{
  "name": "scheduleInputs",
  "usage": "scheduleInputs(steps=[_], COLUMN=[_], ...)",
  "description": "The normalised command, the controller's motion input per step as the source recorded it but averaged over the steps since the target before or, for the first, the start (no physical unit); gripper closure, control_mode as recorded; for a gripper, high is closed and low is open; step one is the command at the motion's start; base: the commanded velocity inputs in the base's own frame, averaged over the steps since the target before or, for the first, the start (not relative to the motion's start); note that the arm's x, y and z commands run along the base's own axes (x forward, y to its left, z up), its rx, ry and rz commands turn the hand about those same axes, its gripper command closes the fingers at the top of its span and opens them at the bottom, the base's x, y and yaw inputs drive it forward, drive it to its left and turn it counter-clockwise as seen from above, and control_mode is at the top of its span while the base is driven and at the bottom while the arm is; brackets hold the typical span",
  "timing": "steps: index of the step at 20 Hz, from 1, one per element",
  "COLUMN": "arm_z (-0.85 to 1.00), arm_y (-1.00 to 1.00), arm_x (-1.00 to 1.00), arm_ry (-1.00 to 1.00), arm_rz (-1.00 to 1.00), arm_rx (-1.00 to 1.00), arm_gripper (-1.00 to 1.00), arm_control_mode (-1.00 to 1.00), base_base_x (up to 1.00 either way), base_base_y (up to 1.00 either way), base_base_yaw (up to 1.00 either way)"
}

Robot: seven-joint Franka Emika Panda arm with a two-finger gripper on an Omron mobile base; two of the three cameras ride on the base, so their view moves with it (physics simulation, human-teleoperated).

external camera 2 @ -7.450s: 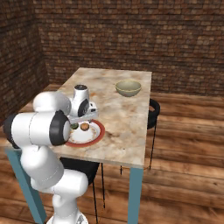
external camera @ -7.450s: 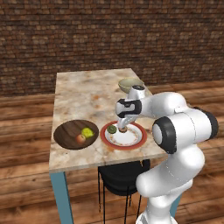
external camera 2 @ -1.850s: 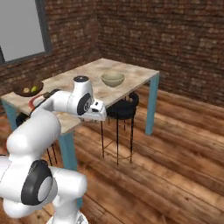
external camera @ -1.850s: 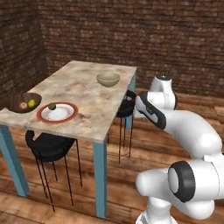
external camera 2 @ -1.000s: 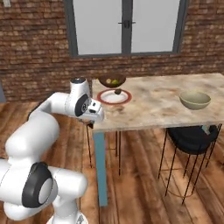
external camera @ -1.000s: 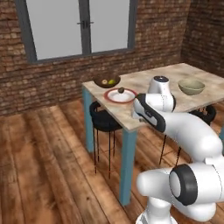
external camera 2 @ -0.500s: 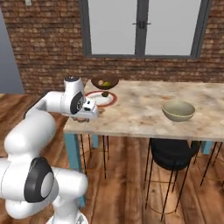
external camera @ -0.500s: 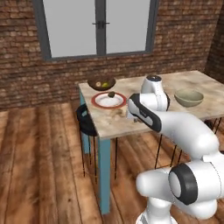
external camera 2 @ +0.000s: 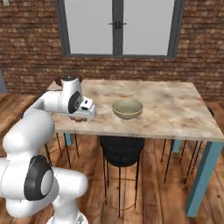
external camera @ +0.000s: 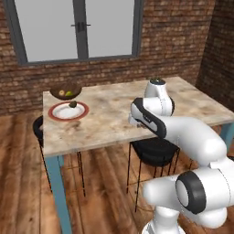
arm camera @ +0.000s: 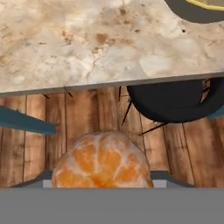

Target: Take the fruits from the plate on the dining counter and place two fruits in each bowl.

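Orange fruit (arm camera: 103,159) sits clamped in the fingers (arm camera: 103,175); plate (external camera: 55,113) holds one dark fruit (external camera: 73,104).

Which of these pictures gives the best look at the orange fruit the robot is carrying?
The hand view: the orange fruit fills its lower middle, segments plain, held in the end effector. In the right base view a dark bit under the end effector may be it, too small to tell. In the left base view the arm hides it.

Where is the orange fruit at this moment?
In the hand view the orange fruit sits at the bottom centre, held in the gripper, just off the counter edge above the wooden floor.
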Motion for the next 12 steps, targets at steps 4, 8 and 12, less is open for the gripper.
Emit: scheduleInputs(steps=[4,8,12], arm_z=[0.0,0.0,0.0], arm_y=[0.0,0.0,0.0], arm_x=[0.0,0.0,0.0], arm_ry=[0.0,0.0,0.0], arm_rz=[0.0,0.0,0.0], arm_rx=[0.0,0.0,0.0], arm_gripper=[1.0,1.0,1.0], arm_control_mode=[1.0,1.0,1.0], base_base_x=[0.22,0.53,0.53], base_base_y=[-1.0,-0.66,-0.18], base_base_yaw=[0.0,0.0,0.01])
